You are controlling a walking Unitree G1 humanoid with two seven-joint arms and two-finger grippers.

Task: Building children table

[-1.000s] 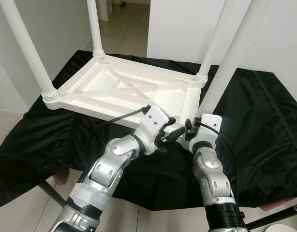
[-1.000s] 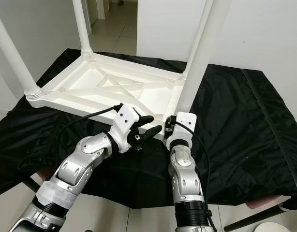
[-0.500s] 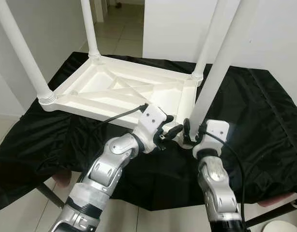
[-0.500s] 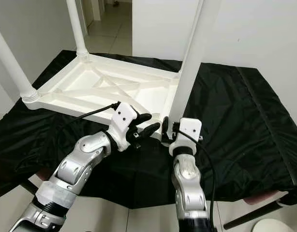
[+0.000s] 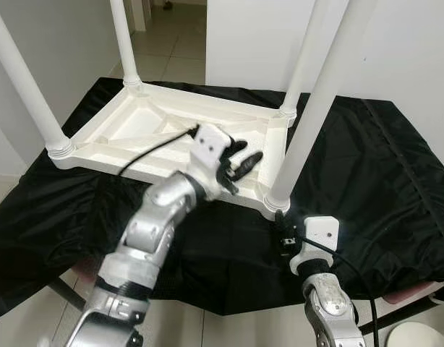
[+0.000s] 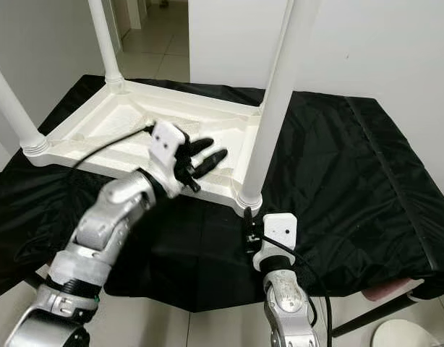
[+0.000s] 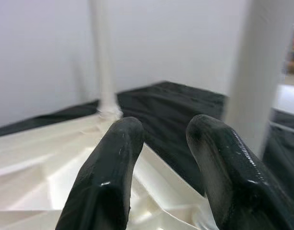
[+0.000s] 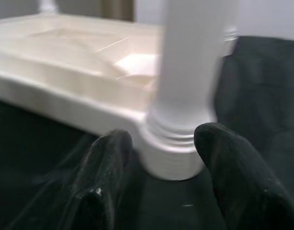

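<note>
A white plastic children's table [image 5: 157,123] lies upside down on a black cloth, with its legs pointing up. Its near right leg [image 5: 309,123] stands in the corner socket [image 5: 274,201]. My left gripper [image 5: 249,150] hovers open over the table's underside near that corner, with nothing between its fingers [image 7: 108,177]. My right gripper [image 5: 282,230] sits low over the cloth just in front of the socket. It is open, and in the right wrist view the leg's ribbed base [image 8: 178,153] shows between its fingers [image 8: 104,182], a little beyond the tips.
The black cloth [image 5: 381,166] covers the whole work surface and hangs over its front edge. The other three legs rise at the near left [image 5: 23,79], far left [image 5: 124,43] and far right [image 5: 301,58]. Behind are a white wall and a tiled doorway [image 5: 171,43].
My left gripper has lifted from the table's front rim and moved up over its underside. My right gripper has drawn back and down from the near right leg's base.
</note>
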